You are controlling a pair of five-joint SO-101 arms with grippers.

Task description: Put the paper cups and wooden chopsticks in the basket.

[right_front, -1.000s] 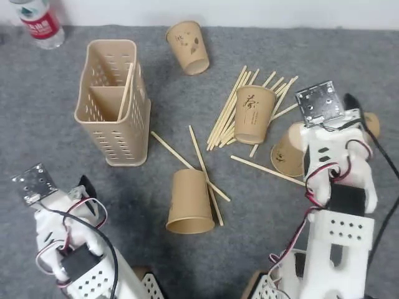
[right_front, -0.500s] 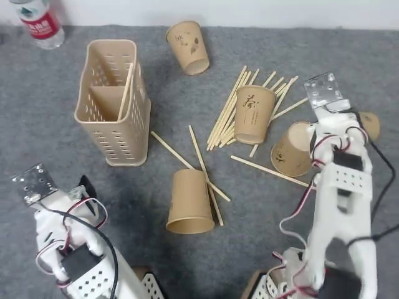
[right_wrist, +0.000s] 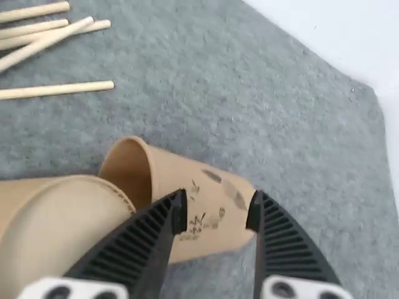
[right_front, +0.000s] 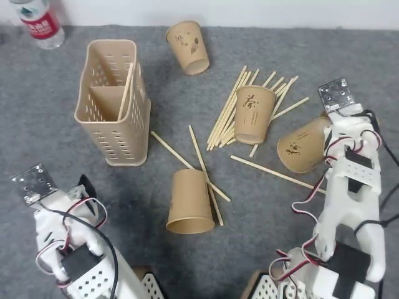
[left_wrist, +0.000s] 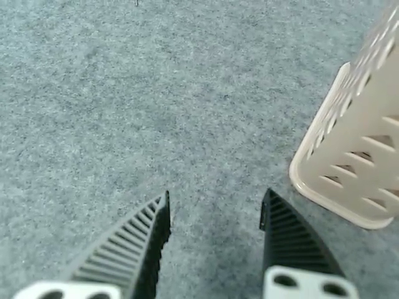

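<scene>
Bottle (right_front: 38, 23) sits at the counter's (right_front: 75, 187) far-left corner. Left pincer (left_wrist: 216, 196) is by the near-left corner: open, jaws apart over bare grey, gripping nothing, a lower corner of the basket (right_front: 112, 103) close by. The basket stands upright left of centre, with one stick (right_front: 126, 90) leaning inside it. Far cup (right_front: 188, 47) lies near the far edge, mouth facing the far edge. Two crossed sticks (right_front: 198, 163) lie mid-counter, and the near cup (right_front: 189, 202) rests against them, wide end toward the near edge. The stick pile (right_front: 227, 112) is fanned out right of centre with the mid cup (right_front: 253, 114) lying on it. A lone stick (right_front: 271, 171) lies just nearward of the pile. Right cup (right_front: 303, 144) lies on its side against the right arm (right_front: 349, 180), near the right edge. Right pincer (right_wrist: 218, 194) is open and holds nothing. We see its jaws framing a fifth cup (right_wrist: 209, 212), which lies on its side just beside the right cup. We can't tell whether the jaws touch it.
</scene>
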